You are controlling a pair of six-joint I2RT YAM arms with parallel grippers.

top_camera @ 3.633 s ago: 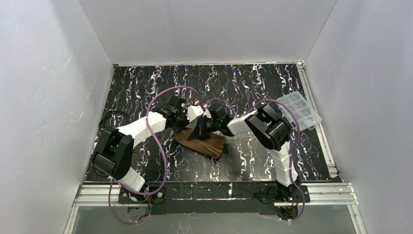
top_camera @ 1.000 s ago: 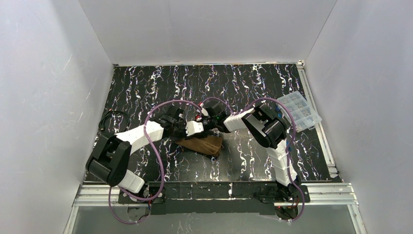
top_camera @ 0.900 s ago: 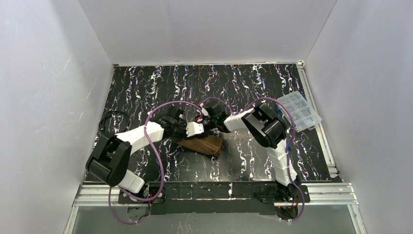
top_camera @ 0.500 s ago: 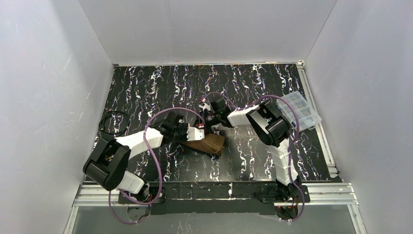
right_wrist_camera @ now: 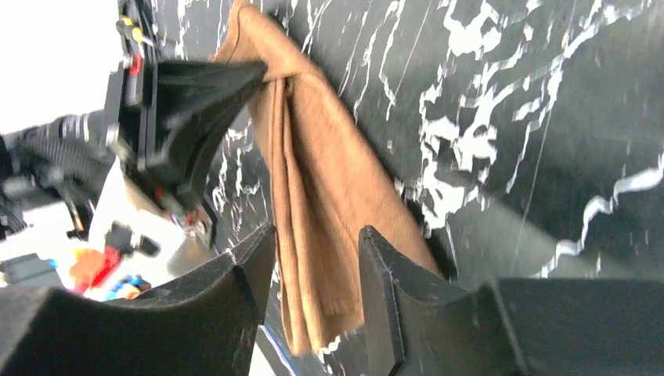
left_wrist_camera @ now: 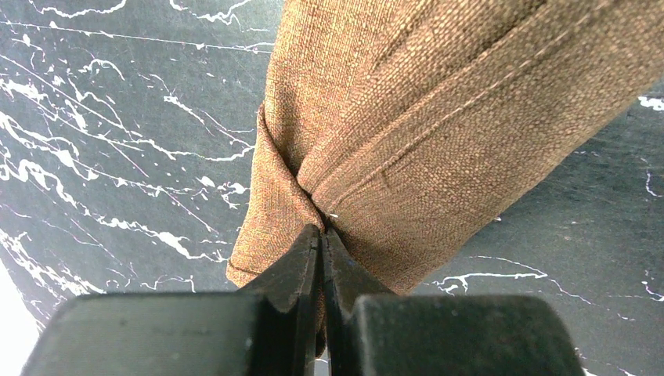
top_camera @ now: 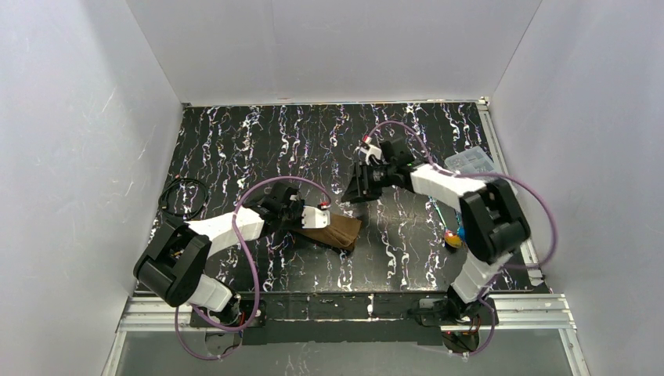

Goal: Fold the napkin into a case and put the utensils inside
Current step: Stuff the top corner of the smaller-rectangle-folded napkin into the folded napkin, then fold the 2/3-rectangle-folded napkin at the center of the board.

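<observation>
Down on the marbled worktop [top_camera: 235, 141], the left fingers [left_wrist_camera: 319, 249] pinch shut on one end of the folded brown napkin case [left_wrist_camera: 438, 117], which lies flat. The right fingers [top_camera: 358, 186] hover parted and empty beyond it, with the colourful utensils [top_camera: 452, 237] well apart.

A clear plastic compartment box [top_camera: 473, 161] sits at the marbled black table's [top_camera: 258, 137] right edge; a coiled black cable [top_camera: 182, 197] lies at far left.

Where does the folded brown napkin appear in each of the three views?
Top external: napkin lies just below the picture's centre.
Left wrist: napkin fills the upper right, narrowing toward the middle.
Right wrist: napkin runs from top left down to bottom centre.
Shared landmark: the left gripper, pinching the napkin's end in every view.
</observation>
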